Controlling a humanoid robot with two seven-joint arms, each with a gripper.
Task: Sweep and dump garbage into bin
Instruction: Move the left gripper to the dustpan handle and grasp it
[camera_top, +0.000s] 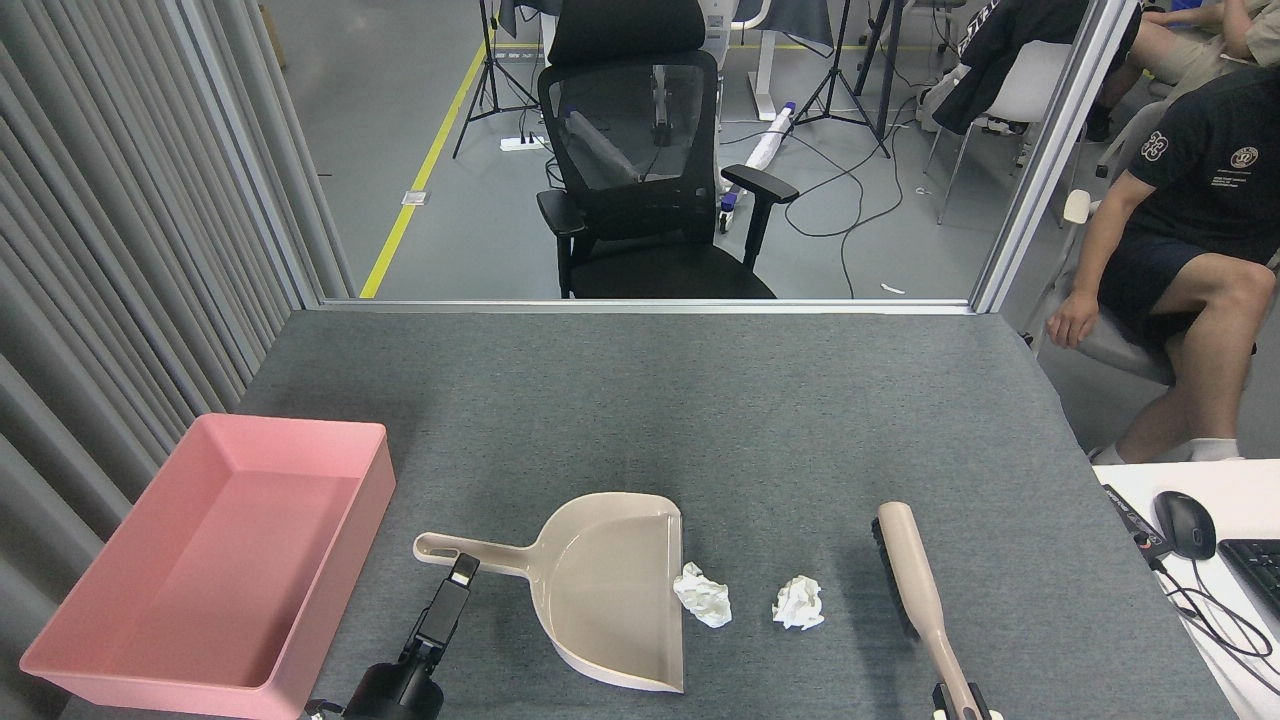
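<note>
On grey felt: two tissue balls (702, 594) (799, 602), one dustpan (600, 585), one bin (205, 560); gripper states unclear.

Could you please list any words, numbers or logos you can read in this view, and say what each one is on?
"33": white number on the sleeve of the seated person's black T-shirt.
Round chest emblem on the same shirt: too small to read.
Printing on the dark device beside the mouse: too small to read.
Nothing is printed on the bin, dustpan or brush.

light: bright, even | shadows: soft | focus: sharp | glare: slight
</note>
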